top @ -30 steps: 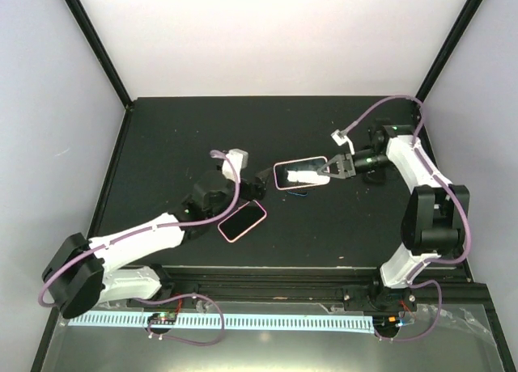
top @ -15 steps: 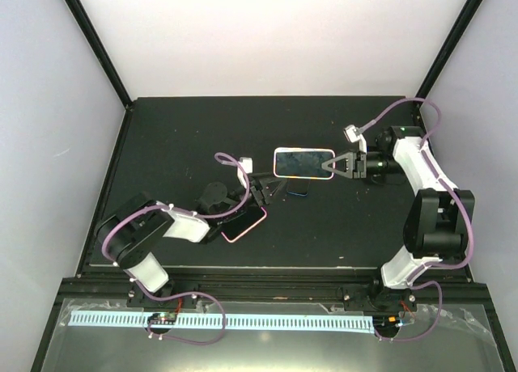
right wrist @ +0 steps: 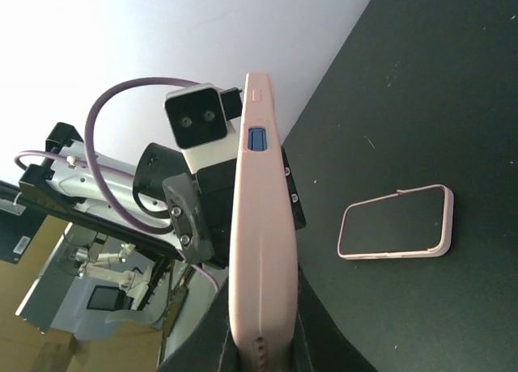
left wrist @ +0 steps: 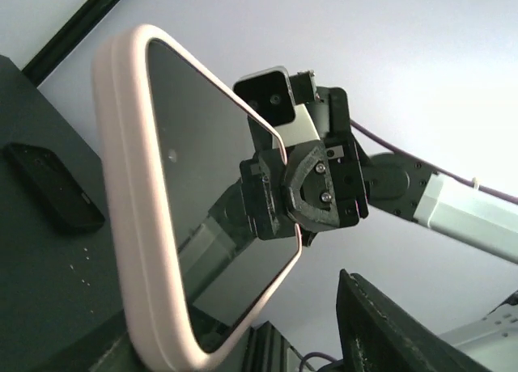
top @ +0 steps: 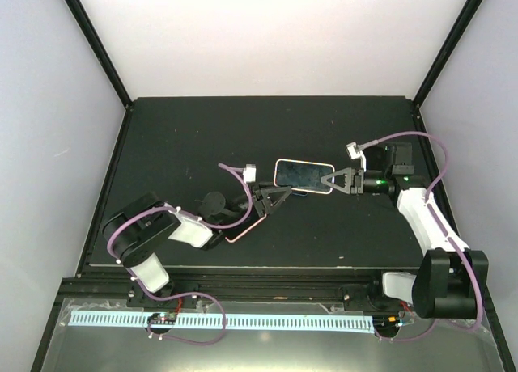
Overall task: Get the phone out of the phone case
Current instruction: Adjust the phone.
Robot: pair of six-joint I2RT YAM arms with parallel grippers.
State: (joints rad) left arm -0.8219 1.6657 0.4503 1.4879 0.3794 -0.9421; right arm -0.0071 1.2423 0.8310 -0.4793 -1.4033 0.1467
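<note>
The phone (left wrist: 202, 202) shows its dark screen inside the pink phone case (top: 303, 175), which hangs level above the table's middle. My right gripper (top: 328, 180) is shut on its right end; in the right wrist view the case (right wrist: 259, 251) stands edge-on between my fingers. My left gripper (top: 279, 196) sits at the case's left near corner. Its jaws are open around that end. One left finger (left wrist: 388, 331) stands apart from the pink rim (left wrist: 121, 226), and the other is hidden behind the phone.
A second phone in a pink case (right wrist: 396, 222) lies flat on the black table (top: 178, 145) under my left wrist, partly hidden in the top view (top: 243, 230). A small dark device (left wrist: 53, 198) lies below the held phone. Black frame posts stand at the table's back corners.
My right gripper has carried the cased phone slightly toward the front. My left gripper has swung right, up to the phone's left end, and its jaws are still open.
</note>
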